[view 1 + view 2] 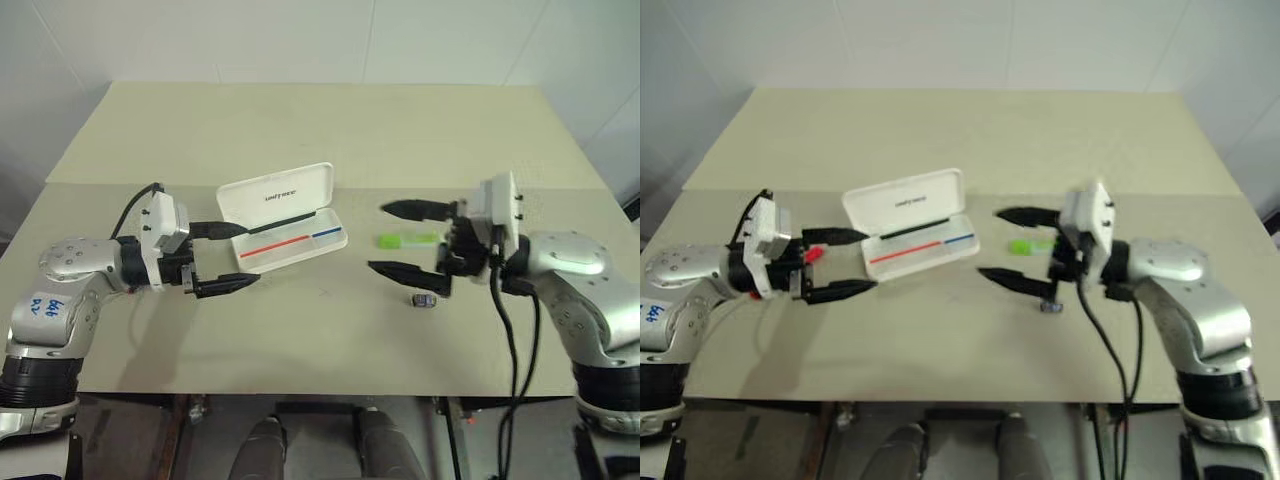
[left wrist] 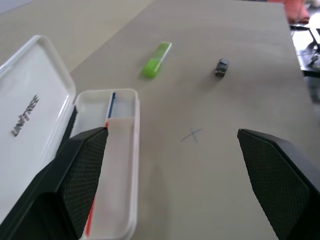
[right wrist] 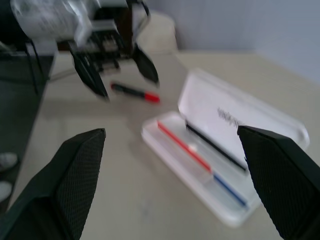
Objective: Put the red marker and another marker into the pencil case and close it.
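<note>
1. The table (image 1: 330,130), a wide beige surface, is seen carrying every item; a faint pencilled cross (image 2: 192,135) is marked on it, near the case.
2. The pencil case (image 1: 290,225) is found just left of the table's centre, lying open. Its white lid, printed "UNITREE", is raised toward 12 o'clock, and a red and blue line is seen along the tray.
3. The left end effector (image 1: 228,256) is held at 9 o'clock from the case, just beside its short end and above the table. Its two black fingers are spread wide and nothing is gripped.
4. The right end effector (image 1: 405,240) is held at 3 o'clock from the case, well apart from it. Its fingers are likewise spread fully, with nothing between them.
5. The red marker (image 3: 135,93) is seen lying on the table under the left end effector, outside the case at its 9 o'clock side.
6. The green highlighter (image 1: 405,240) is seen flat on the table at 3 o'clock from the case, in line with the right end effector's gap.
7. A small dark grey lump (image 1: 425,299) is seen at 5 o'clock from the highlighter, close by.
</note>
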Controlling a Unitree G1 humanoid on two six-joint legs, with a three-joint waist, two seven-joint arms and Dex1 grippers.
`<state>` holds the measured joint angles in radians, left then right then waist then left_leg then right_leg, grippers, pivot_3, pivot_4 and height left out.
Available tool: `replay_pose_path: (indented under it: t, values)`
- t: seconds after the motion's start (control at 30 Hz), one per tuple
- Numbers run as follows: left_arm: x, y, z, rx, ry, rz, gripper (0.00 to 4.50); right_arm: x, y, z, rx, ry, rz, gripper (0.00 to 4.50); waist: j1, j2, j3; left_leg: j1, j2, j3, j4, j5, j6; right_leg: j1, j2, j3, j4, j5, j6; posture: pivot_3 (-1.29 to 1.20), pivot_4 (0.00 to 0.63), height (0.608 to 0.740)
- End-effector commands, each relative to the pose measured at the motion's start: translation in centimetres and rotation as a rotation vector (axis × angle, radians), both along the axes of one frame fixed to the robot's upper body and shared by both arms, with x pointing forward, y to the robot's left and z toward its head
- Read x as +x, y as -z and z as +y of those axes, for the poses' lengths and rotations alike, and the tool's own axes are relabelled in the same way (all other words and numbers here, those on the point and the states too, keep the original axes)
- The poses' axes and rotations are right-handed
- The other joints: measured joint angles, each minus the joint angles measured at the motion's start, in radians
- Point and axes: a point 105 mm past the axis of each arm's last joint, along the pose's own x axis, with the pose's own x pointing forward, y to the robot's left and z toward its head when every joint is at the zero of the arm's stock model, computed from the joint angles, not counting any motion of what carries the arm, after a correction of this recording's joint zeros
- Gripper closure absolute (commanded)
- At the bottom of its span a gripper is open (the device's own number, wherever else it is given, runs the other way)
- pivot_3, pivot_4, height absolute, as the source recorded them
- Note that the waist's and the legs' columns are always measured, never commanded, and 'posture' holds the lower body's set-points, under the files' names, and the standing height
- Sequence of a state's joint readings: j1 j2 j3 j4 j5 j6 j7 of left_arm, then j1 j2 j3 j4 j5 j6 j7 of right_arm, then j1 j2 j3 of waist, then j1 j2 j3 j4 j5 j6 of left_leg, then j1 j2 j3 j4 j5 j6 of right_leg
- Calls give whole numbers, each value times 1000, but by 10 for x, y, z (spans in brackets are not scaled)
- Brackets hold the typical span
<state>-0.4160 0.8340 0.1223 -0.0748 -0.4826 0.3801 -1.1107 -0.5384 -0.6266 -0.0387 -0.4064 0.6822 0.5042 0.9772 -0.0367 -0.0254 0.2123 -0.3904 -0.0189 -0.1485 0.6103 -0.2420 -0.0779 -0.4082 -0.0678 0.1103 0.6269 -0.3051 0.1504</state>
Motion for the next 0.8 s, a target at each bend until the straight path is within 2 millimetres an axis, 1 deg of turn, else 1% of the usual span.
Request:
replay_pose_path:
  t: [0.03, 0.13, 0.23, 0.4, 0.5, 0.53, 0.57, 0.6, 0.73, 0.8]
  values:
    - [3, 3, 5, 51, -42, -11, 43, -17, -15, 8, 29, -72, -39, 0, 5, 0, 0, 0, 0, 0, 0, 0, 0, 0, 0, 0, 0, 0, 0, 0, 150, 740]
    - [4, 8, 6, 87, -42, -12, 43, -24, -8, 9, -4, -93, -27, 0, 13, 0, 0, -2, 0, -2, 0, -1, -1, 0, -1, -1, -3, 0, 0, 0, 150, 740]
    - [8, 8, 2, 90, -52, -16, 43, -16, 2, 0, -41, -46, -32, 0, 11, 0, 0, -3, -1, -2, 0, -2, -1, 0, -2, -2, -4, 0, 0, 0, 150, 740]
    - [8, 15, -1, 133, -33, -8, 43, -9, 5, -2, -42, 2, -47, 0, 4, 0, 0, -2, 0, -1, 0, -2, -1, 0, 0, -1, -2, 0, 0, 0, 150, 740]
    - [11, 22, 2, 154, -44, 8, 657, -6, 9, -4, -30, 29, -41, 0, 6, 0, 0, -1, 1, -1, 0, -2, -1, 0, 1, -1, -1, -1, -1, 0, 150, 740]
    - [12, 25, 2, 171, -42, 10, 964, -6, 13, -5, -28, 42, -35, 0, 6, 0, 0, -1, 1, -1, 0, -2, -1, 0, 1, -1, -1, -1, -1, 0, 150, 740]
    - [13, 26, 2, 183, -40, 10, 1371, -5, 15, -6, -27, 50, -32, 0, 7, 0, 0, -1, 1, -1, 0, -2, -1, 0, 1, -1, -1, -1, -1, 0, 150, 740]
    - [14, 27, 1, 191, -39, 7, 1646, -5, 17, -8, -27, 58, -27, 0, 8, 0, 0, -1, 1, -1, 0, -2, -1, 0, 1, -1, -1, -1, -1, 0, 150, 740]
    - [25, 30, -1, 261, -27, -13, 1646, -3, 42, -14, -52, 103, 5, 0, 12, 0, 0, -1, 1, -1, 1, -2, -1, 0, 1, -1, -1, -1, -1, 0, 150, 740]
    - [30, 33, -3, 289, -18, -15, 1646, -2, 45, -13, -45, 114, 4, 0, 10, 0, 0, -1, 0, -1, 1, -2, -1, 0, 1, -1, -1, -1, -1, 0, 150, 740]
